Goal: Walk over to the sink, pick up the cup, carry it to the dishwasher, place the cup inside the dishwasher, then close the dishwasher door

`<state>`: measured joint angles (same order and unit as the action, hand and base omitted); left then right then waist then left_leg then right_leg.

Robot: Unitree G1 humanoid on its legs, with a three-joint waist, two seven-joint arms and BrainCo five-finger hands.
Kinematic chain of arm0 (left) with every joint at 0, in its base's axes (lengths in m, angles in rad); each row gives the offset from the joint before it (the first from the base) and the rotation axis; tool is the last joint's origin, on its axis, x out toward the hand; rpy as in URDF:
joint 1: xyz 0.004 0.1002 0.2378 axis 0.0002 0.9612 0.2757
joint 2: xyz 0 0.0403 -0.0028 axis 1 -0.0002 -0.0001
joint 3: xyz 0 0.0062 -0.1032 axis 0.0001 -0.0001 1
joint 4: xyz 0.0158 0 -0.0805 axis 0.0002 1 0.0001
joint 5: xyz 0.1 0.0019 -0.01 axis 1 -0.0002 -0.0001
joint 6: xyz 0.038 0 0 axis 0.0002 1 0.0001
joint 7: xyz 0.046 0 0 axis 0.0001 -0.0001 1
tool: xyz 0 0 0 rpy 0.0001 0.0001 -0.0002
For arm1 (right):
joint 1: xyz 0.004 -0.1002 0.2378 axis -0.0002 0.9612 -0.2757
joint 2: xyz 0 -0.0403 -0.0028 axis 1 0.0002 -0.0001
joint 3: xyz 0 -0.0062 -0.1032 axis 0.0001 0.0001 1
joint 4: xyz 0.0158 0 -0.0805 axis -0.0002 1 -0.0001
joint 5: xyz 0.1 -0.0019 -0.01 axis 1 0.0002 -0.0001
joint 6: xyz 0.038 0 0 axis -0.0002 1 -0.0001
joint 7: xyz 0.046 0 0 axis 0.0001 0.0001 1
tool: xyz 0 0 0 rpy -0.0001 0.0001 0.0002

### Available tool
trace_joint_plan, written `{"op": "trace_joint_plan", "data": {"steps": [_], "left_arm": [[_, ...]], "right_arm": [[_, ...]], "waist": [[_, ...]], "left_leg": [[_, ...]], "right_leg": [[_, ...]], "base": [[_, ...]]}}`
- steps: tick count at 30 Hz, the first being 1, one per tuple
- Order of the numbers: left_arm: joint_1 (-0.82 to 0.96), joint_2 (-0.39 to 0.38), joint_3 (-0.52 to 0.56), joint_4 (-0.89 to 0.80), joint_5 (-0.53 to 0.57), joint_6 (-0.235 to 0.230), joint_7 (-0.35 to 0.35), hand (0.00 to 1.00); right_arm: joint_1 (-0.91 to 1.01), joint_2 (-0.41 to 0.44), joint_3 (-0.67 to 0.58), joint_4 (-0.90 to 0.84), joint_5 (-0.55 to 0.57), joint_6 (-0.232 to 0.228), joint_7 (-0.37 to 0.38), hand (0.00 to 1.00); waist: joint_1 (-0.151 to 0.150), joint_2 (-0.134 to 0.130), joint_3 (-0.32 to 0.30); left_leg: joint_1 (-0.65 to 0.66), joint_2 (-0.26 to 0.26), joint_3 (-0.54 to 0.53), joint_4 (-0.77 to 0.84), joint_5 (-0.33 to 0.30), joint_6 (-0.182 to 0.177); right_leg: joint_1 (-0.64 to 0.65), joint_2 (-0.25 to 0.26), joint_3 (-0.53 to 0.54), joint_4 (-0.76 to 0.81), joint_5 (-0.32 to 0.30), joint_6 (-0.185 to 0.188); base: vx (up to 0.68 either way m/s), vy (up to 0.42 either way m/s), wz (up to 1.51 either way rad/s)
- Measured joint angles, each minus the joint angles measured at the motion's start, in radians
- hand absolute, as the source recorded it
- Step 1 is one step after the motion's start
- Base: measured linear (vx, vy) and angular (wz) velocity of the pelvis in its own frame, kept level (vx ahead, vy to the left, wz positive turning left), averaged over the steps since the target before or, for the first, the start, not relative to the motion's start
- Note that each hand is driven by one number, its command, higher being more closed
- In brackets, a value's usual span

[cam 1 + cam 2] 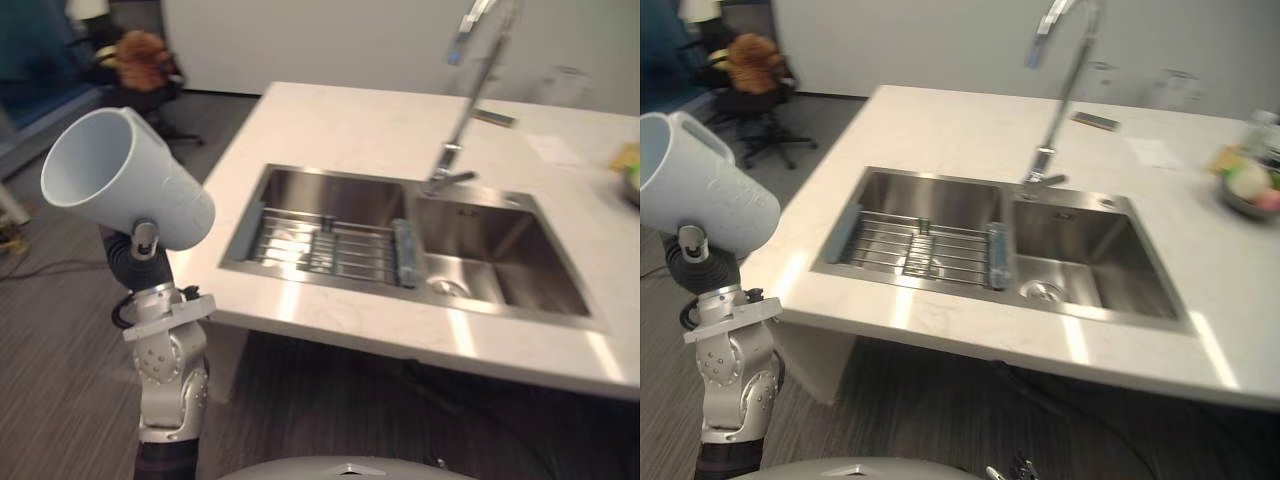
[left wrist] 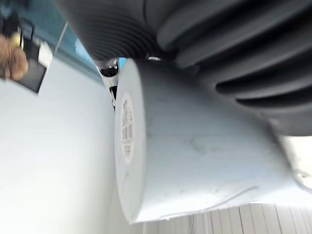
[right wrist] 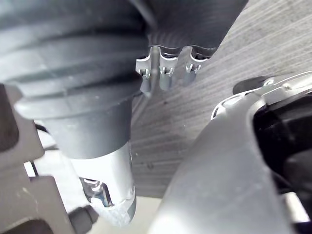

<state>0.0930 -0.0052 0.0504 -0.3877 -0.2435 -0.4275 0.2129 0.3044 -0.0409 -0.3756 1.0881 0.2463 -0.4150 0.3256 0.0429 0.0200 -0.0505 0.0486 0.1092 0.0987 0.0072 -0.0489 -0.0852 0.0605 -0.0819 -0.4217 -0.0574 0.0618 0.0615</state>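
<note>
A white cup (image 1: pixel 120 175) hangs in the air left of the counter, tilted with its mouth up and to the left. My left hand (image 1: pixel 140 255) grips it from below, raised on a bent arm. The left wrist view shows the cup's base and side (image 2: pixel 195 161) pressed against the hand's dark ribbed cover. The steel double sink (image 1: pixel 470 290) lies ahead to the right, with a wire rack (image 1: pixel 320 245) in its left bowl and a tall faucet (image 1: pixel 465 110) behind. My right hand (image 3: pixel 163 73) hangs low over the wood-look floor, fingers relaxed and holding nothing.
The white countertop (image 1: pixel 330 120) ends in a corner close to the cup. At the far right of the counter stands a bowl of fruit (image 1: pixel 1250 190), and a glass (image 1: pixel 1175 90) is at the back. An office chair with a plush toy (image 1: pixel 140 60) is at the back left.
</note>
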Motion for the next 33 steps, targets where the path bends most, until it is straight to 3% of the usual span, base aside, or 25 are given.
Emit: {"op": "trace_joint_plan", "data": {"steps": [4,5,6,7,8,10,11,12,13,15,16,19,20,21,22,23,24,25,27,29,31,33], "left_arm": [[0.068,0.001,0.085,-0.071,-0.029,0.004,-0.006,1.0],[0.074,0.001,0.099,-0.077,-0.034,0.001,-0.012,1.0],[0.092,0.007,0.123,-0.087,-0.051,-0.005,-0.033,1.0],[0.097,0.005,0.135,-0.09,-0.071,-0.012,-0.056,1.0],[0.097,0.0,0.134,-0.089,-0.078,-0.016,-0.069,1.0],[0.104,-0.004,0.124,-0.09,-0.087,-0.04,-0.098,1.0],[0.104,-0.004,0.121,-0.091,-0.087,-0.048,-0.104,1.0],[0.095,-0.003,0.1,-0.09,-0.087,-0.055,-0.117,1.0],[0.094,-0.001,0.095,-0.09,-0.085,-0.056,-0.121,1.0],[0.095,0.016,0.097,-0.079,-0.086,-0.059,-0.111,1.0],[0.098,0.016,0.098,-0.074,-0.087,-0.059,-0.109,1.0],[0.098,0.01,0.084,-0.067,-0.089,-0.053,-0.104,1.0],[0.095,0.011,0.072,-0.067,-0.089,-0.05,-0.105,1.0],[0.092,0.014,0.043,-0.067,-0.089,-0.049,-0.105,1.0],[0.085,0.025,0.013,-0.058,-0.088,-0.052,-0.106,1.0],[0.074,0.035,-0.01,-0.042,-0.088,-0.056,-0.106,1.0],[0.024,0.065,-0.049,0.024,-0.097,-0.059,-0.109,1.0],[0.001,0.071,-0.068,0.065,-0.109,-0.058,-0.111,1.0],[-0.008,0.074,-0.088,0.102,-0.115,-0.054,-0.104,1.0],[-0.013,0.065,-0.111,0.116,-0.119,-0.055,-0.102,1.0],[-0.052,0.058,-0.181,0.137,-0.119,-0.056,-0.117,1.0],[-0.086,0.05,-0.234,0.172,-0.119,-0.059,-0.141,1.0]], "right_arm": [[-0.049,-0.008,0.003,0.03,-0.002,0.001,-0.001,0.0],[-0.061,-0.009,-0.002,0.031,-0.001,0.003,-0.002,0.0],[-0.086,-0.007,-0.024,0.028,0.001,0.007,-0.005,0.0],[-0.097,-0.006,-0.04,0.03,0.002,0.01,-0.005,0.0],[-0.104,-0.011,-0.044,0.037,0.002,0.014,-0.006,0.0],[-0.153,-0.078,-0.091,0.069,0.003,0.034,-0.006,0.0],[-0.156,-0.094,-0.099,0.067,0.003,0.038,-0.005,0.0],[-0.168,-0.114,-0.104,0.069,0.002,0.042,-0.006,0.0],[-0.172,-0.117,-0.107,0.069,0.001,0.046,-0.006,0.0],[-0.215,-0.076,-0.108,0.069,-0.014,0.046,-0.005,0.0],[-0.224,-0.067,-0.108,0.069,-0.019,0.047,-0.005,0.0],[-0.257,-0.071,-0.107,0.06,-0.019,0.047,-0.004,0.0],[-0.254,-0.085,-0.099,0.048,-0.019,0.047,-0.004,0.0],[-0.24,-0.098,-0.097,0.026,-0.019,0.047,-0.003,0.0],[-0.23,-0.097,-0.1,0.021,-0.019,0.046,-0.003,0.0],[-0.222,-0.091,-0.1,0.021,-0.018,0.047,-0.003,0.0],[-0.21,-0.069,-0.093,0.02,-0.016,0.047,0.001,0.0],[-0.205,-0.053,-0.09,0.02,-0.007,0.047,0.001,0.0],[-0.189,-0.035,-0.055,0.009,0.004,0.042,0.003,0.0],[-0.174,-0.021,-0.017,-0.005,0.003,0.035,0.006,0.0],[-0.147,-0.017,-0.001,-0.045,0.033,0.026,0.025,0.0],[-0.127,-0.016,0.0,-0.05,0.032,0.027,0.036,0.0]], "waist": [[0.05,0.014,0.016],[0.062,0.017,0.02],[0.068,0.007,0.025],[0.061,-0.016,0.028],[0.062,-0.019,0.026],[0.07,0.026,0.03],[0.066,0.044,0.03],[0.055,0.066,0.033],[0.05,0.066,0.032],[0.045,0.039,0.058],[0.051,0.032,0.063],[0.063,0.026,0.103],[0.058,0.035,0.115],[0.054,0.046,0.124],[0.043,0.057,0.125],[0.035,0.057,0.125],[0.02,0.055,0.134],[0.012,0.045,0.14],[0.015,0.017,0.15],[0.01,0.015,0.152],[-0.029,0.034,0.151],[-0.049,0.04,0.156]], "left_leg": [[-0.053,-0.031,-0.163,0.011,0.033,0.017],[-0.059,-0.031,-0.146,0.006,0.027,0.05],[-0.06,-0.019,0.0,0.003,0.015,0.179],[-0.057,0.001,0.161,0.005,0.007,0.218],[-0.061,0.021,0.25,0.036,0.001,0.212],[-0.063,0.07,0.526,0.203,-0.012,0.207],[-0.048,0.077,0.565,0.208,0.004,0.195],[-0.034,0.048,0.564,0.143,0.015,0.095],[-0.025,0.02,0.545,0.092,0.027,0.09],[0.004,-0.067,0.471,-0.055,0.101,0.121],[0.008,-0.081,0.458,-0.079,0.109,0.125],[0.01,-0.127,0.378,-0.092,0.095,0.15],[0.019,-0.151,0.329,-0.09,0.089,0.171],[0.03,-0.17,0.271,-0.086,0.083,0.194],[0.029,-0.172,0.218,-0.086,0.082,0.2],[0.024,-0.17,0.183,-0.086,0.083,0.199],[0.01,-0.17,0.095,-0.086,0.09,0.189],[0.001,-0.176,0.063,-0.086,0.092,0.19],[0.001,-0.2,0.036,-0.086,0.084,0.202],[0.017,-0.212,0.007,-0.086,0.074,0.216],[0.032,-0.213,-0.066,-0.086,0.058,0.236],[0.048,-0.225,-0.126,-0.059,0.043,0.236]], "right_leg": [[0.064,-0.036,-0.194,0.031,-0.057,0.009],[0.072,-0.043,-0.227,0.037,-0.06,0.01],[0.1,-0.066,-0.311,0.036,-0.052,0.024],[0.127,-0.097,-0.392,0.026,-0.046,0.033],[0.139,-0.111,-0.433,0.027,-0.044,0.038],[0.162,-0.18,-0.548,0.077,-0.056,0.06],[0.174,-0.185,-0.572,0.09,-0.056,0.068],[0.202,-0.192,-0.619,0.102,-0.048,0.084],[0.205,-0.195,-0.631,0.097,-0.045,0.082],[0.225,-0.211,-0.645,0.09,-0.03,0.085],[0.227,-0.218,-0.658,0.099,-0.024,0.087],[0.243,-0.325,-0.7,0.282,-0.023,0.084],[0.25,-0.386,-0.69,0.396,-0.007,0.047],[0.228,-0.437,-0.614,0.514,0.025,-0.078],[0.192,-0.435,-0.482,0.572,0.003,-0.094],[0.162,-0.396,-0.377,0.571,-0.064,-0.045],[0.107,-0.271,-0.162,0.521,-0.183,0.014],[0.079,-0.209,-0.067,0.472,-0.223,0.034],[-0.003,-0.136,0.073,0.419,-0.27,0.062],[-0.107,-0.063,0.207,0.419,-0.286,0.068],[-0.245,0.044,0.355,0.43,-0.275,0.057],[-0.313,0.085,0.426,0.425,-0.239,0.055]], "base": [[-0.07,-0.004,1.44],[-0.13,0.022,1.51],[-0.1,0.052,1.85],[-0.07,0.139,1.97],[-0.02,0.179,1.91],[0.01,0.31,1.5],[0.04,0.361,1.53],[0.02,0.253,1.27],[-0.02,0.297,1.41],[-0.08,0.235,1.05],[-0.07,0.162,0.81],[-0.02,0.128,0.83],[0.1,0.17,1.19],[0.16,0.253,1.52],[0.14,0.212,1.38],[0.1,0.144,1.9],[0.07,0.01,1.93],[0.08,-0.026,1.87],[0.13,-0.018,0.87],[0.16,0.031,0.42],[0.17,0.024,0.82],[0.25,0.023,1.08]]}}
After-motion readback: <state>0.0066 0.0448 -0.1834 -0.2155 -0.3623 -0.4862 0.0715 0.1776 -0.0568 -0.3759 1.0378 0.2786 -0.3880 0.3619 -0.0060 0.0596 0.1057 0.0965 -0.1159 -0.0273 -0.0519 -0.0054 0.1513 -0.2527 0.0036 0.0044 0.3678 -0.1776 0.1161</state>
